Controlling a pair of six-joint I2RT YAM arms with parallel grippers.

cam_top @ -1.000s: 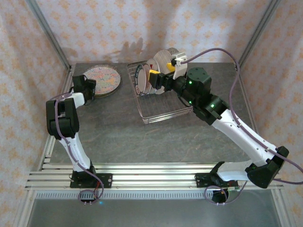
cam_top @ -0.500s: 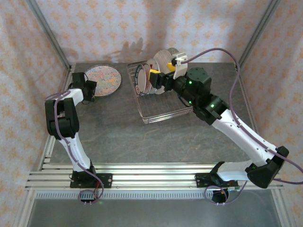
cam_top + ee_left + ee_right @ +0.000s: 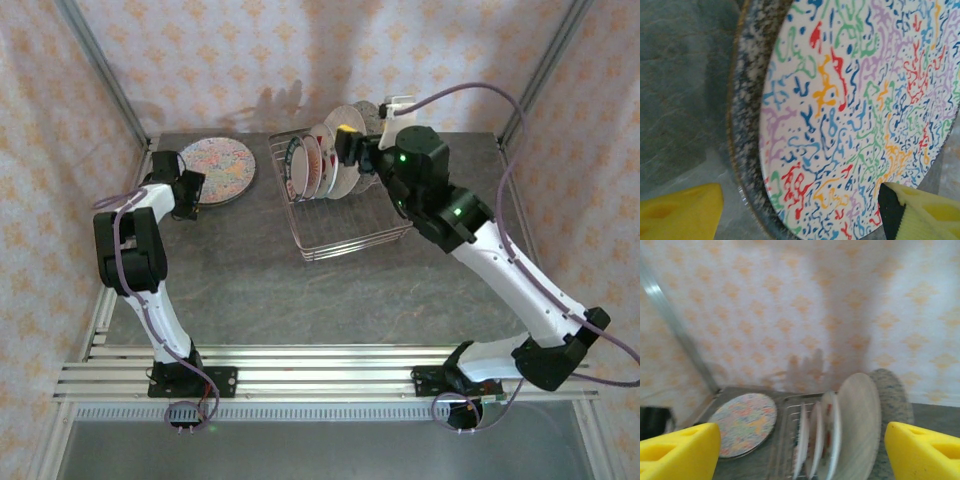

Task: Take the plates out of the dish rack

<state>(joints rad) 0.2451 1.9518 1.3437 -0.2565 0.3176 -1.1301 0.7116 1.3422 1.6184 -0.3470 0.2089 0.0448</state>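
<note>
Left wrist: left gripper point(image 3: 800, 215) has spread wide off the round multicolour-squiggle plate point(image 3: 855, 110), so I count it unloaded; right gripper point(image 3: 800, 450), open and empty, has lifted above the silver wire dish rack point(image 3: 350, 238).

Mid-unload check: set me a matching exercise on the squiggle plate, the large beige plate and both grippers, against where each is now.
Column one:
1. multicolour squiggle plate
2. large beige plate
3. left gripper
4. right gripper

Column two:
A. open, raised above the plates in the rack
B. upright in the dish rack
C. flat on a speckled plate, left of the rack
D. open at the squiggle plate's rim

Pairs: 1-C, 2-B, 3-D, 4-A
</note>
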